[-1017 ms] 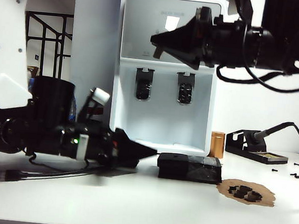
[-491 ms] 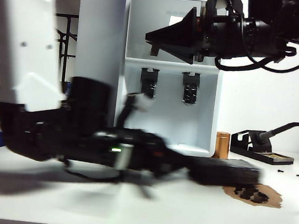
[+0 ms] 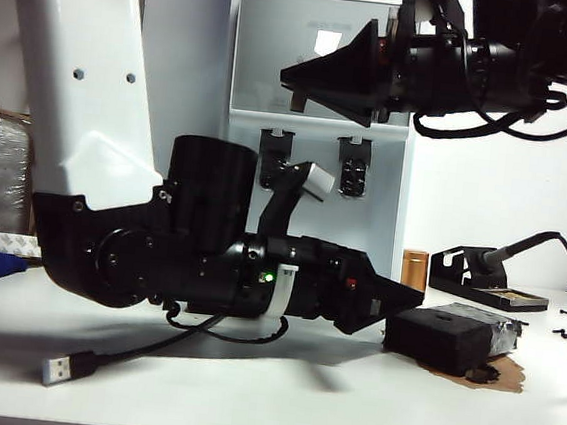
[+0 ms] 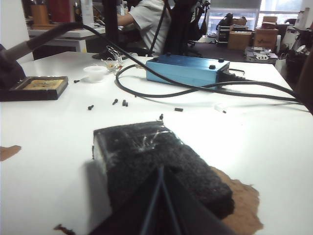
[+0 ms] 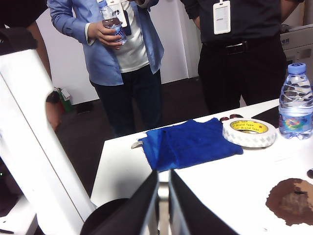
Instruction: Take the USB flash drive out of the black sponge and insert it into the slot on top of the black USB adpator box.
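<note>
Exterior: left gripper low over the white table, lying nearly level, tip right at the near end of the black sponge; contact can't be confirmed. Fingers look pressed together. Sponge sits skewed, partly on a brown patch. Silver plug on a black cable lies on the table front-left. Right gripper is high up in front of the water dispenser, pointing left, well clear of the table.

Left wrist: left gripper closed, nothing between the fingers, tip over the black sponge; clear tape on its far end. USB flash drive not discernible.

Right wrist: right gripper nearly closed, only a thin slit, holding a small silver and brown thing. Blue cloth and tape roll beyond it.
</note>
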Available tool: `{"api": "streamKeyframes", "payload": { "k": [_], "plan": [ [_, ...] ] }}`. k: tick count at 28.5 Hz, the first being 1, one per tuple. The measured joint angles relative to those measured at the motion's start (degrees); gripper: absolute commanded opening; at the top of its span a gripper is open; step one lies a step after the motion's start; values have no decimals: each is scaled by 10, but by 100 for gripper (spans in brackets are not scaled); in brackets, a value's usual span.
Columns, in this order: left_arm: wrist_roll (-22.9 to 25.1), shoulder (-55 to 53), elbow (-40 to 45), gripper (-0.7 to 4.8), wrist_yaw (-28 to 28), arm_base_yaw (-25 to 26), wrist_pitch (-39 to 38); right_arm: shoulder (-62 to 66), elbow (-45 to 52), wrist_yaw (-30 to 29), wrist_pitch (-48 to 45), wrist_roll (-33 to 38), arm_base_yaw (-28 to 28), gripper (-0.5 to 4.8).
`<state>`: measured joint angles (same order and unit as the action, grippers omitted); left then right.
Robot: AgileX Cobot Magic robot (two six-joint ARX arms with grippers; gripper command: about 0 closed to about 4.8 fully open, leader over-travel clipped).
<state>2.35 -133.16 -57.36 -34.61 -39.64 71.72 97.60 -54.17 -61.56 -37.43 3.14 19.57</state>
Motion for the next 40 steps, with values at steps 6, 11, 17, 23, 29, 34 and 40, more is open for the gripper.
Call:
{"api": "streamKeyframes", "payload": {
  "k": [6, 11, 17, 23, 29, 34, 40],
  "plan": [
    [0, 6, -3, -4, 29, -16, -7, 0, 0, 2, 0, 0, 0, -2],
    [4, 38, 0, -4, 79, 18, -2, 0, 0, 2, 0, 2, -1, -2],
    [19, 37, 1, -4, 74, 24, -83, -38, 0, -24, -83, 92, 0, -2],
    [46, 36, 1, -4, 47, -9, -137, -141, 0, -28, -114, 130, 0, -2],
    [46, 36, 1, -4, 63, -61, -137, -184, -1, -35, -115, 145, 0, -2],
    [46, 43, 4, -4, 212, -38, -99, -184, -1, -39, -95, 129, -1, -2],
    [46, 128, 38, -4, 417, 26, 2, -127, -2, -37, -47, 35, 0, -2]
  ]
}}
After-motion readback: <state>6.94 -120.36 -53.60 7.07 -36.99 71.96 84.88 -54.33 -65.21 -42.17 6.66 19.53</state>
